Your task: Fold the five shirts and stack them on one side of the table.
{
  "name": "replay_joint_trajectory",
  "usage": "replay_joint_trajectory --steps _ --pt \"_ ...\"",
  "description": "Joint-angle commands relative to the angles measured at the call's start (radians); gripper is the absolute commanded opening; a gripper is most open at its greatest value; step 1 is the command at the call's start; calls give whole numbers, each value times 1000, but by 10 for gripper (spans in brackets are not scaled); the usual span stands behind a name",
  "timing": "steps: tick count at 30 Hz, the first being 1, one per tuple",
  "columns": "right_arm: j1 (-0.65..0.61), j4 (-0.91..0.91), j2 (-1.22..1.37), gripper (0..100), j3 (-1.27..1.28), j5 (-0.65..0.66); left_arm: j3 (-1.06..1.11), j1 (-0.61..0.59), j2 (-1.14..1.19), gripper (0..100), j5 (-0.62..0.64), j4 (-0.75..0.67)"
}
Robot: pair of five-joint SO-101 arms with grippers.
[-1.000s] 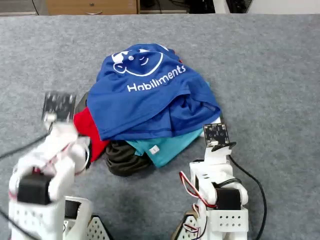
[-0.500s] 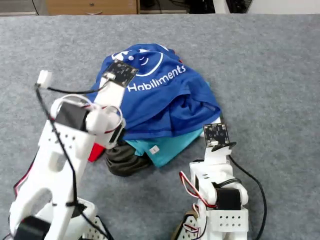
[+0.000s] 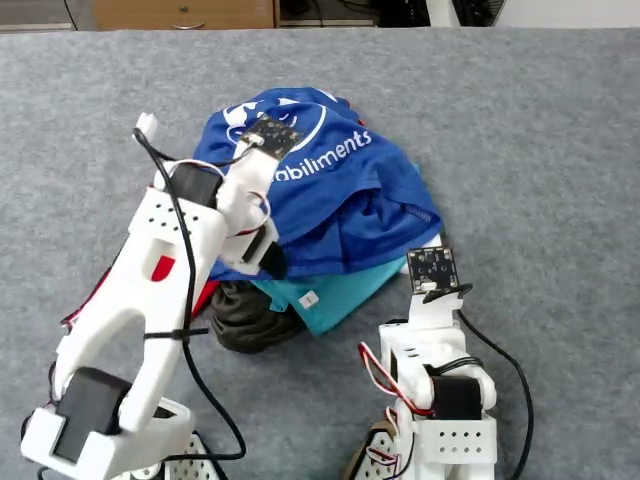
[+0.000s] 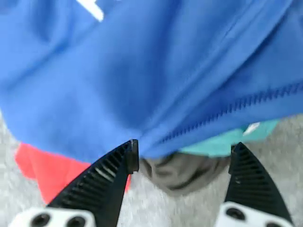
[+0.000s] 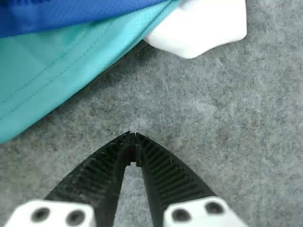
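A crumpled pile of shirts lies mid-table: a blue shirt (image 3: 330,195) with white print on top, over a teal shirt (image 3: 340,290), a red shirt (image 3: 203,296) and a dark shirt (image 3: 240,315). My left gripper (image 4: 184,146) is open, hovering over the blue shirt's (image 4: 156,66) near hem, where the red (image 4: 42,170), dark (image 4: 184,172) and teal (image 4: 213,144) cloth peek out. In the high view its dark finger (image 3: 270,262) sits at that hem. My right gripper (image 5: 134,137) is shut and empty on bare table, just short of the teal shirt (image 5: 52,71) and a white shirt's corner (image 5: 199,23).
The grey felt-like table (image 3: 540,150) has free room to the right, left and behind the pile. The right arm (image 3: 432,340) sits folded at the near edge. Wooden furniture (image 3: 185,12) stands beyond the far edge.
The left arm swung from the near left and out over the pile, ending above the blue shirt's near edge. The right arm and the shirts kept still.
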Motion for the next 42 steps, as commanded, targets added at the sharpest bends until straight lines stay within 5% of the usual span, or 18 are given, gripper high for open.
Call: replay_joint_trajectory --steps 1,11,19,30,42 --pt "-15 5 -107 3 1 6 -41 31 22 312 -8 -68" --pt "-15 5 -107 3 1 6 3 23 351 301 9 -279" --pt "-15 5 -107 3 1 6 -86 20 576 18 -9 -285" --pt "-15 5 -107 3 1 6 -261 -176 231 16 34 -63" --pt "-15 5 -107 3 1 6 -489 -511 -104 17 34 -61"
